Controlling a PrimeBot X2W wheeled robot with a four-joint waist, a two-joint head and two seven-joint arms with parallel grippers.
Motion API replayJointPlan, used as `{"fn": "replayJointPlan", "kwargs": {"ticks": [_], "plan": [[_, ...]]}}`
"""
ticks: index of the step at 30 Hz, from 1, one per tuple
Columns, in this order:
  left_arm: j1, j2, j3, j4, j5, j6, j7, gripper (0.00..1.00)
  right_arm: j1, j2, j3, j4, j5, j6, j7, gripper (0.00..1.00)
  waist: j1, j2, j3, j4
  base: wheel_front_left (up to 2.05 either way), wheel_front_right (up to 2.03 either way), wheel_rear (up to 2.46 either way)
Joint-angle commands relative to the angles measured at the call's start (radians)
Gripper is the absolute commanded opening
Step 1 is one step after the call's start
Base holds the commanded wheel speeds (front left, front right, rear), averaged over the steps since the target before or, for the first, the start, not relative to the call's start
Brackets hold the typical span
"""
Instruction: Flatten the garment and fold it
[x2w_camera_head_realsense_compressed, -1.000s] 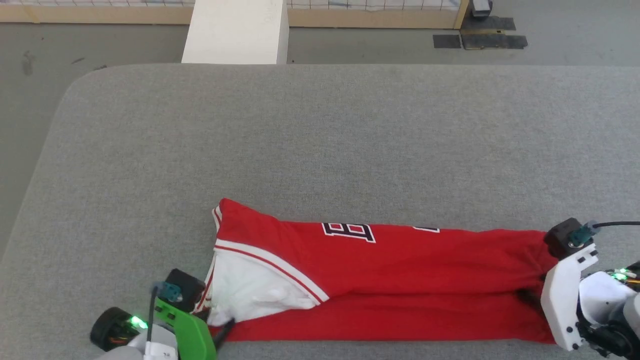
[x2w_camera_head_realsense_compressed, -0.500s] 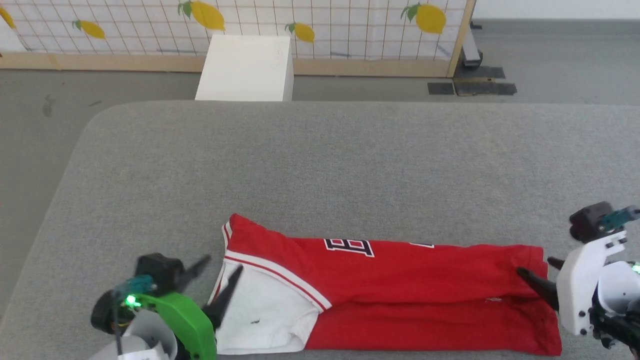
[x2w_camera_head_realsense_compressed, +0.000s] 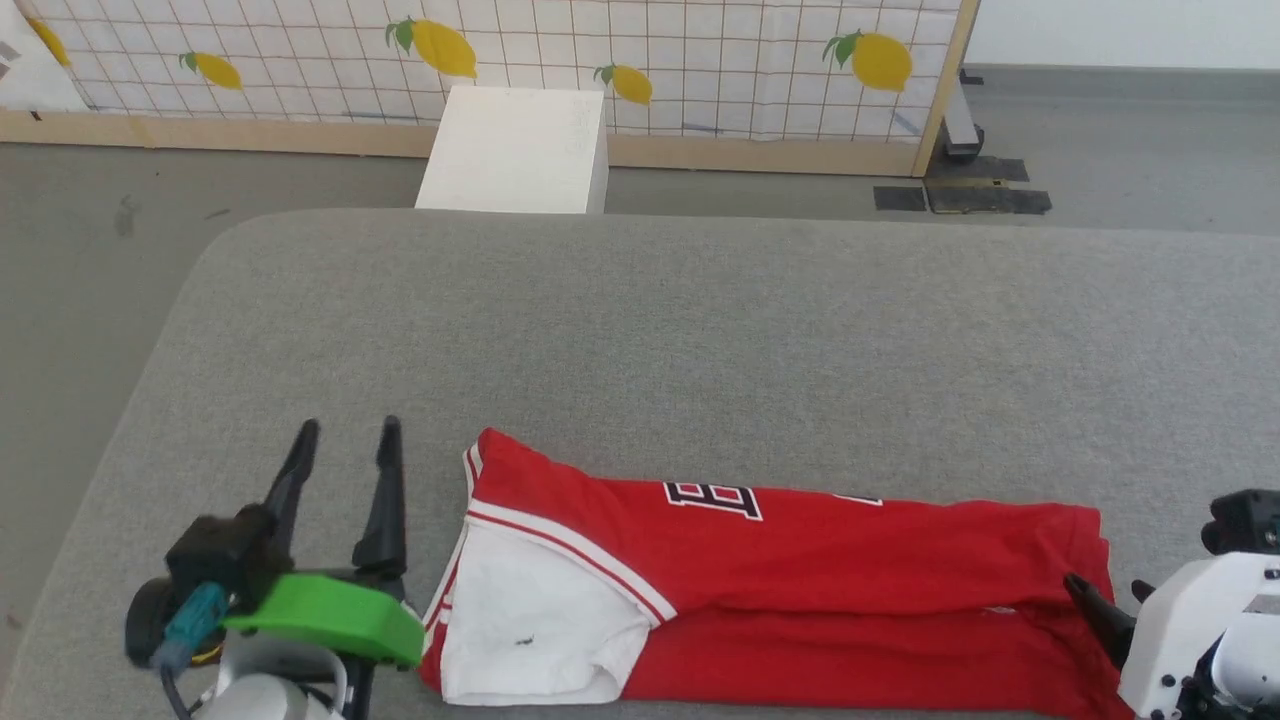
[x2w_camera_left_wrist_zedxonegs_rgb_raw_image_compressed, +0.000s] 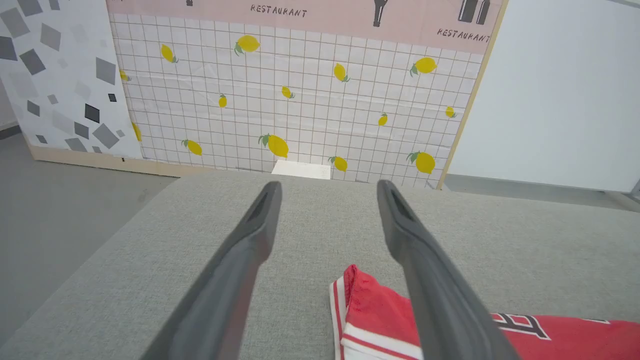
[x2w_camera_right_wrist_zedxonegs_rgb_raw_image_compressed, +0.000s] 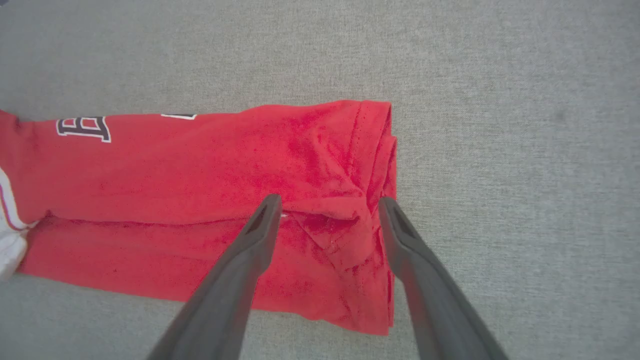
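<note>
Grey tbl (x2w_camera_head_realsense_compressed: 640, 330) w/ garment (x2w_camera_head_realsense_compressed: 850, 570), lemon wall (x2w_camera_head_realsense_compressed: 700, 70)

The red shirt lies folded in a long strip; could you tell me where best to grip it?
Probably at its short ends: the shirt lies as a long flat strip, so the hem end suits the open right gripper from the right, and the sleeve end the open left gripper from the left.

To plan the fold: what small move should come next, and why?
Probably lower the right pincer onto the hem end of the red white-sleeved shirt and close: the shirt lies as a folded strip on the grey padded table, both pincers open, the left pincer beside its sleeve end.
</note>
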Motion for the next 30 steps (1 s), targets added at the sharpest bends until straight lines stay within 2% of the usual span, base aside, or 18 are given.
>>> {"fn": "replayJointPlan", "kwargs": {"ticks": [1, 6, 12, 18, 25, 26, 27, 30], "plan": [[0.032, -0.023, 0.041, -0.013, 0.070, -0.008, -0.004, 1.00, 0.001, 0.034, -0.030, 0.011, -0.024, -0.002, -0.013, 1.00, 0.0000, 0.0000, 0.006, -0.002, 0.00, 0.00, 0.00], [0.095, -0.130, 0.185, -0.063, 0.268, -0.058, -0.004, 1.00, -0.051, 0.123, -0.146, 0.087, -0.129, -0.002, -0.045, 1.00, 0.0000, 0.0000, 0.030, 0.001, 0.00, 0.00, 0.00], [0.118, -0.223, 0.272, -0.054, 0.366, -0.151, -0.004, 1.00, -0.104, 0.158, -0.205, 0.171, -0.158, -0.002, -0.058, 1.00, 0.0000, 0.0000, 0.055, 0.014, 0.00, 0.00, 0.00], [0.115, -0.285, 0.344, -0.041, 0.418, -0.227, -0.004, 1.00, -0.101, 0.163, -0.171, 0.257, -0.140, -0.002, -0.026, 1.00, 0.0000, 0.0000, 0.077, 0.029, 0.00, 0.00, 0.00], [0.109, -0.330, 0.401, -0.023, 0.457, -0.289, -0.004, 1.00, -0.091, 0.164, -0.082, 0.321, -0.084, -0.002, -0.026, 1.00, 0.0000, 0.0000, 0.102, 0.036, 0.00, 0.00, 0.00], [0.107, -0.335, 0.407, -0.020, 0.462, -0.296, -0.004, 1.00, -0.088, 0.164, -0.060, 0.327, -0.080, -0.002, -0.022, 0.37, 0.0000, 0.0000, 0.105, 0.036, 0.00, 0.00, 0.00], [0.106, -0.340, 0.413, -0.018, 0.466, -0.302, -0.004, 1.00, -0.086, 0.164, -0.038, 0.330, -0.073, -0.002, -0.019, 0.00, 0.0000, 0.0000, 0.106, 0.035, 0.00, 0.00, 0.00], [0.104, -0.352, 0.425, -0.009, 0.475, -0.314, -0.004, 1.00, -0.082, 0.164, -0.005, 0.333, -0.066, -0.002, -0.021, 0.00, 0.0000, 0.0000, 0.104, 0.032, 0.00, 0.00, 0.00]]}}
